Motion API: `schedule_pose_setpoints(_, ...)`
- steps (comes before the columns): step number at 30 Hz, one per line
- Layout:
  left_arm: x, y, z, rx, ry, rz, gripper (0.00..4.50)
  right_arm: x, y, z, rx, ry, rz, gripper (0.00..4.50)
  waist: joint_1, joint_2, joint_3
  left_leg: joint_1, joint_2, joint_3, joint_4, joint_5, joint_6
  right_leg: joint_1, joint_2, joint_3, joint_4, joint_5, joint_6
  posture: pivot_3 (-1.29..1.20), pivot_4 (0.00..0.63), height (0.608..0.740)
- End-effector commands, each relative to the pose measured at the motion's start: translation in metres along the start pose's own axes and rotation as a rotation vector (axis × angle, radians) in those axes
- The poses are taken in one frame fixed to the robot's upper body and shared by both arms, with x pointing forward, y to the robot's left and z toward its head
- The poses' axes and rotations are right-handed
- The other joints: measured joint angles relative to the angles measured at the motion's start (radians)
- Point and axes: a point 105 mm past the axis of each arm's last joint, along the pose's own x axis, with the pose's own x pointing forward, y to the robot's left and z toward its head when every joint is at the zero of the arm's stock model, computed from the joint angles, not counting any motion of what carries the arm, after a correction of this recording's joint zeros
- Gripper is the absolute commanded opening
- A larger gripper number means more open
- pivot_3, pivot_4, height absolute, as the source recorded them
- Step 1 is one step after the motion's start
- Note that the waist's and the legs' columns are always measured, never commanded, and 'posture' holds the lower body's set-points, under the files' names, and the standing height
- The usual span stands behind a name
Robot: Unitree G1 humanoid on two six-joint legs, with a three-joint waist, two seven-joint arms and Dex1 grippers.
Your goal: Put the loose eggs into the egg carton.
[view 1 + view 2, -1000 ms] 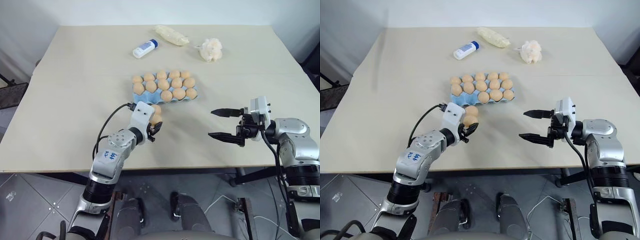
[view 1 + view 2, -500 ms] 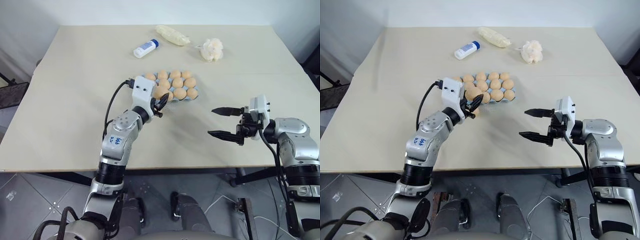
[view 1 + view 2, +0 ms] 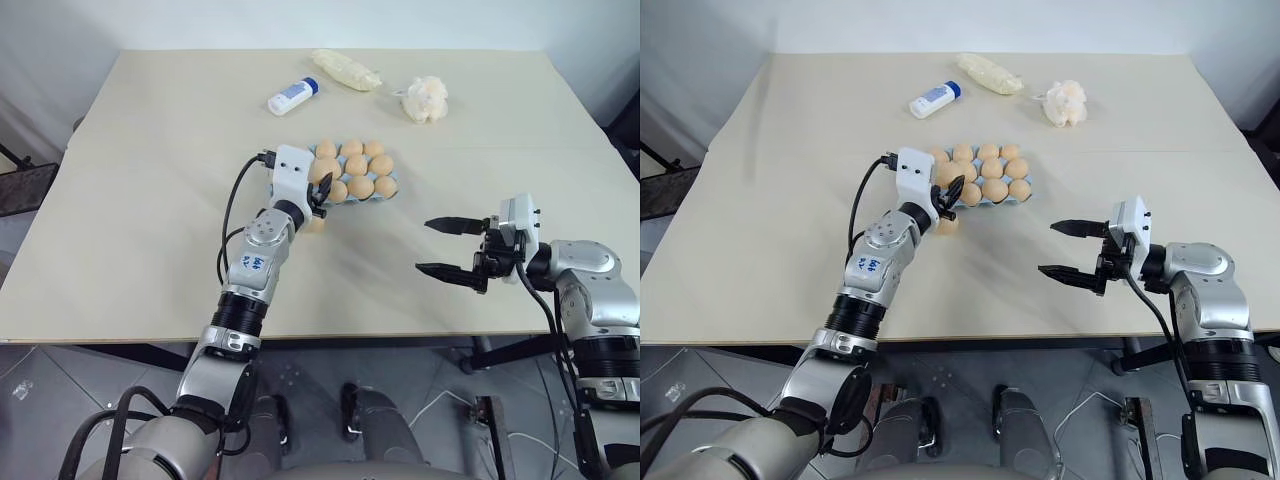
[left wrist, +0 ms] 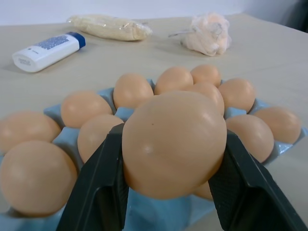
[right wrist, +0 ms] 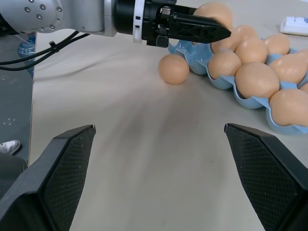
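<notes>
Left gripper (image 4: 168,183) pinches a tan egg (image 4: 174,144) between both black fingers, held above the near-left edge of the egg carton (image 3: 352,192) (light blue, cups mostly filled). One loose egg (image 5: 173,69) lies on the table (image 3: 150,200) just beside that carton edge. Right gripper (image 3: 447,247), fingers spread wide and holding nothing, hovers well apart to the right.

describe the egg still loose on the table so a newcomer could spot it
On the beige table, find the blue egg carton. Just off its near-left corner, under the left claw, one egg lies on bare tabletop; every other egg is cupped or gripped.
</notes>
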Motion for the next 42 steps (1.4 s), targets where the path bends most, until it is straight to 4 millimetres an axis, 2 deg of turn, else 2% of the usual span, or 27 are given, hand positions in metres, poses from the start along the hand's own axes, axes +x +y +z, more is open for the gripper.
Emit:
schedule_pose_setpoints(1,0.007,-0.003,0.016,0.023,-0.059,0.002,2.57,-0.009,-0.002,0.013,-0.04,-0.023,-0.03,4.5,0.001,0.0,0.0,0.0,0.0,0.0,0.0,0.0,0.0,0.0,0.0,0.0,0.0,0.0,0.0,0.0,0.15,0.74)
schedule_pose_setpoints(3,0.008,-0.002,0.017,0.028,-0.06,0.006,3.1,-0.01,-0.002,0.013,-0.038,-0.023,-0.033,4.5,0.002,0.0,0.0,0.0,0.0,0.0,0.0,0.0,0.0,0.0,0.0,0.0,0.0,0.0,0.0,0.0,0.15,0.74)
schedule_pose_setpoints(7,0.006,-0.004,0.018,0.036,-0.058,-0.007,4.45,-0.012,-0.002,0.014,-0.039,-0.027,-0.039,4.5,0.001,0.0,0.0,0.0,0.0,0.0,0.0,0.0,0.0,0.0,0.0,0.0,0.0,0.0,0.0,0.0,0.15,0.74)
schedule_pose_setpoints(14,-0.006,-0.012,0.033,0.089,-0.099,-0.039,4.48,-0.016,-0.003,0.015,-0.043,-0.024,-0.047,4.5,0.0,0.0,0.0,0.0,0.0,0.0,0.0,0.0,0.0,0.0,0.001,0.0,0.0,0.0,0.0,0.0,0.15,0.74)
schedule_pose_setpoints(18,-0.034,-0.018,0.041,0.089,-0.156,-0.104,4.48,-0.016,-0.004,0.016,-0.045,-0.028,-0.043,4.5,-0.004,0.0,0.0,0.0,0.0,0.0,-0.001,0.0,0.0,0.0,0.001,0.001,0.0,0.0,0.0,0.0,0.15,0.74)
schedule_pose_setpoints(25,-0.089,-0.007,0.028,0.078,-0.154,-0.161,4.48,-0.014,-0.003,0.018,-0.044,-0.039,-0.022,4.5,-0.004,0.0,0.0,0.003,0.002,0.001,-0.001,0.0,-0.001,0.0,0.002,0.002,0.003,0.0,-0.001,0.0,0.15,0.74)
schedule_pose_setpoints(29,-0.12,-0.004,0.009,0.047,-0.072,-0.228,4.48,-0.012,-0.004,0.018,-0.042,-0.039,-0.012,4.5,-0.006,0.0,0.0,0.002,0.001,0.002,0.001,0.0,0.0,0.0,0.001,0.003,0.002,0.0,-0.001,0.0,0.15,0.74)
schedule_pose_setpoints(35,-0.162,0.008,-0.022,0.053,0.085,-0.234,4.48,-0.012,-0.006,0.02,-0.045,-0.038,-0.004,4.5,-0.006,0.0,0.0,0.003,0.002,0.002,0.001,-0.001,0.0,0.0,-0.003,0.004,0.001,-0.001,-0.002,0.0,0.15,0.74)
schedule_pose_setpoints(39,-0.173,0.007,-0.028,0.035,0.139,-0.245,4.48,-0.013,-0.007,0.021,-0.047,-0.037,-0.002,4.5,-0.003,0.0,0.0,0.002,0.003,0.002,-0.001,-0.001,0.0,0.0,-0.003,0.004,0.0,-0.002,-0.003,0.0,0.15,0.74)
schedule_pose_setpoints(42,-0.168,0.012,-0.025,0.04,0.134,-0.207,4.48,-0.012,-0.006,0.022,-0.054,-0.04,0.006,4.5,-0.002,0.0,0.0,0.002,0.003,0.001,-0.001,-0.001,0.0,0.0,-0.004,0.004,-0.002,-0.005,-0.008,0.0,0.15,0.74)
